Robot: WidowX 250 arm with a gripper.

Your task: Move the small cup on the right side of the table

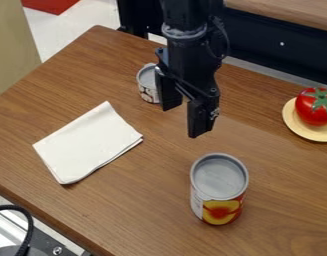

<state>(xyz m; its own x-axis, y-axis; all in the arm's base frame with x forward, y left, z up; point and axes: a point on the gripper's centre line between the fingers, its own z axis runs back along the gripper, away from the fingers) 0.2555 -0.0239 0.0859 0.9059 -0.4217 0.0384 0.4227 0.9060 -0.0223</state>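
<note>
Small round white-and-grey cup (146, 83) stands left of upper centre in the frame, partly behind the black two-finger gripper (184, 119), whose fingers are spread and empty. Best to centre them above it, descend astride its wall and squeeze gently.

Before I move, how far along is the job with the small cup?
Moving it looks undone: the small cup stands partly behind the gripper, farther left than the large can. Nothing is in hand; the gripper is open. What remains: grasp the cup, carry it right, release it.
</note>
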